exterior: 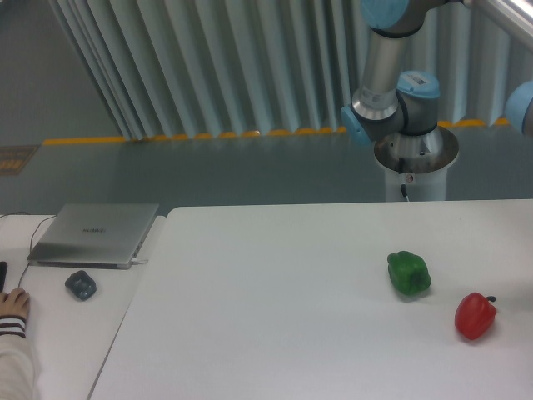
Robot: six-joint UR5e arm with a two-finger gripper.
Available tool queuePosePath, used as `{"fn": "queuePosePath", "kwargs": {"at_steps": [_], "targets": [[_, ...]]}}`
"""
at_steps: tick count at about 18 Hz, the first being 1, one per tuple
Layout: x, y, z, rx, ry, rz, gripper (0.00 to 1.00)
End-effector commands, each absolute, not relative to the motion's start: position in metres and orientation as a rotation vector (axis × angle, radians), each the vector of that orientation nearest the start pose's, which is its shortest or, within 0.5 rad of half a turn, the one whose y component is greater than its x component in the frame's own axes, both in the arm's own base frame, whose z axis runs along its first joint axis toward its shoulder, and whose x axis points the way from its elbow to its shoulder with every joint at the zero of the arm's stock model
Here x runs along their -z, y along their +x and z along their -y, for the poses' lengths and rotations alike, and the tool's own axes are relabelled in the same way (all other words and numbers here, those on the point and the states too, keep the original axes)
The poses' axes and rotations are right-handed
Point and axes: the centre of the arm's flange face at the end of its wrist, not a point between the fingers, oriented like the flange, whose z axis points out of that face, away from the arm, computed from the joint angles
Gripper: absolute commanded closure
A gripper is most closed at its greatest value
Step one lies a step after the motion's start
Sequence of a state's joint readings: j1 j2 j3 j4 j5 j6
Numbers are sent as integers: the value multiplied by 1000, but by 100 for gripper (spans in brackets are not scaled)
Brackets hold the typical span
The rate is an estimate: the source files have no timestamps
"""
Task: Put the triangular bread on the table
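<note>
At about eight o'clock, nearest the camera, a person's hand [13,305] in a striped cuff rests on the narrow white desk [58,333]. Just beyond it lies a dark mouse [81,285], then a closed grey laptop [96,234] at nine o'clock. On the wide white tabletop [275,308], a red pepper [475,316] sits at four o'clock, with a green pepper [409,273] near it, toward three o'clock. Farther back, at one o'clock, the robot arm [390,83] rises from its pedestal. The gripper lies outside the picture, so its state cannot be told, and the triangular bread is nowhere in sight.
</note>
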State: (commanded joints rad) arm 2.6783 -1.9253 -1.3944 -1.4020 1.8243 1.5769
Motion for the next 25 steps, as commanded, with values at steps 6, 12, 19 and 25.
{"fn": "queuePosePath", "kwargs": {"at_steps": [6,12,19,25], "targets": [[-403,-506,-387,-47,-3188,-773,100],[-415,-507,-389,-20,-3139,-761,100],[-431,-525,-381,-3,-3108,-703,100],[-431,-525,-376,101,-3058,-666,100]]}}
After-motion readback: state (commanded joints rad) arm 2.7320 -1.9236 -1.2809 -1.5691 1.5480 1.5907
